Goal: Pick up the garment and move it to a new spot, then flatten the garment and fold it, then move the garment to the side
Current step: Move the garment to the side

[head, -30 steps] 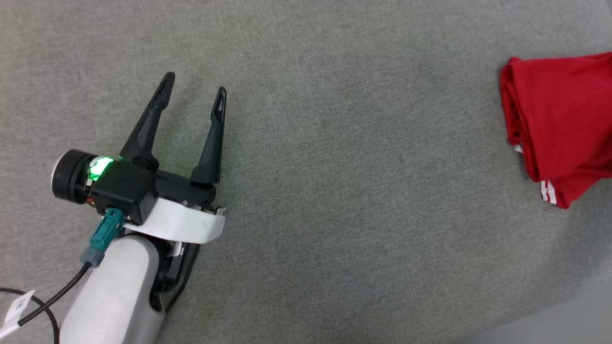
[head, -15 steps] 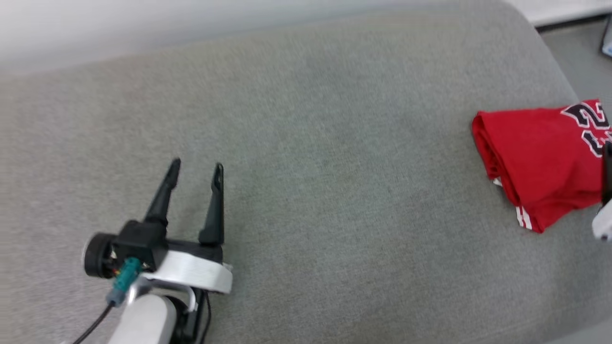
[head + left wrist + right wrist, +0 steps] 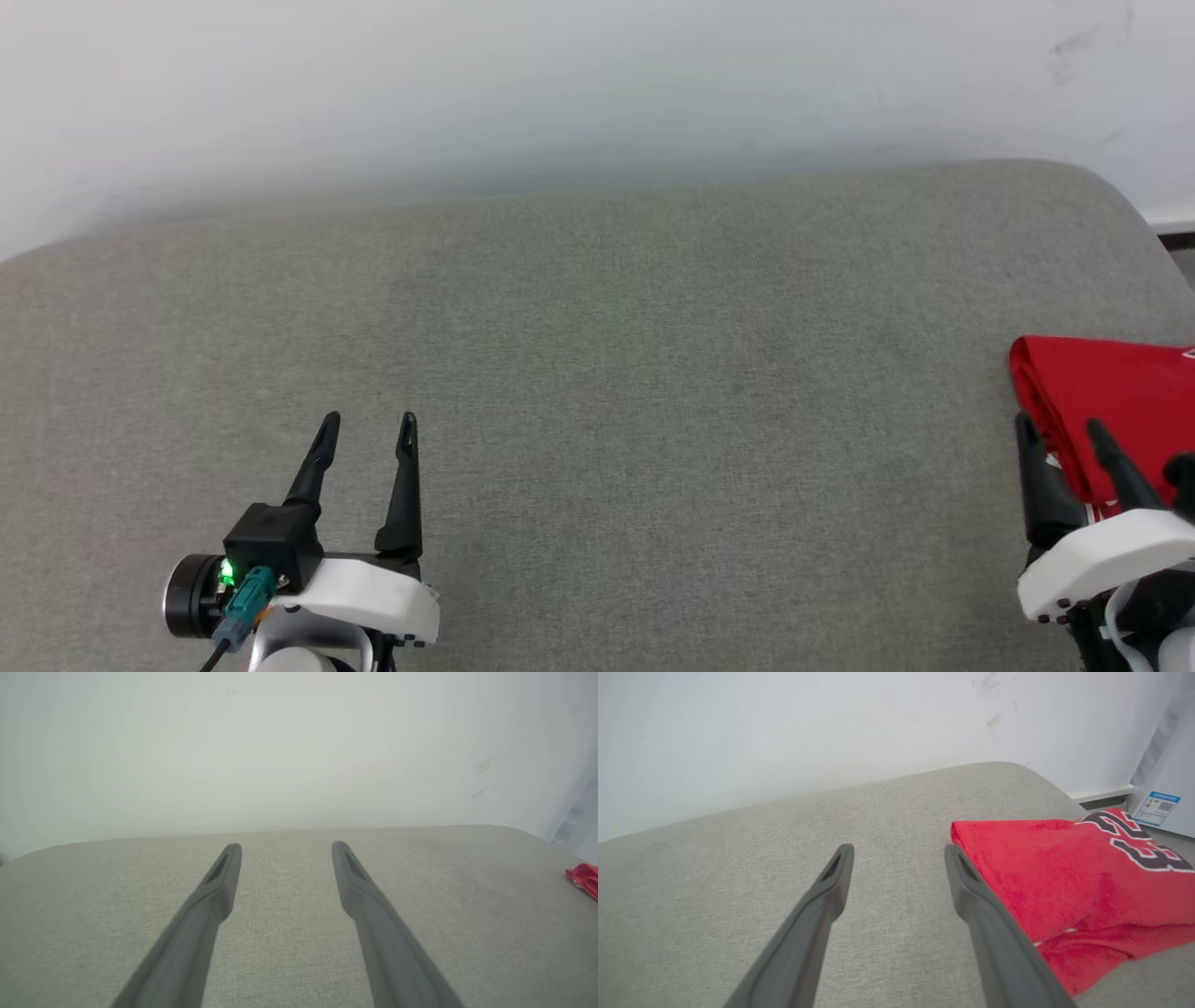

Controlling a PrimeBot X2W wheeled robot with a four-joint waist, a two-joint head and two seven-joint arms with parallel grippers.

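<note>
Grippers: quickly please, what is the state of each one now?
Left gripper: open, holding nothing.
Right gripper: open, holding nothing; the folded red T-shirt lies beside it.

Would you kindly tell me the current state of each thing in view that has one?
garment: folded, lying on the grey cushion near its right end, not gripped.
left gripper: open, empty, over bare cushion.
right gripper: open, empty, next to the garment's folded edge.
</note>
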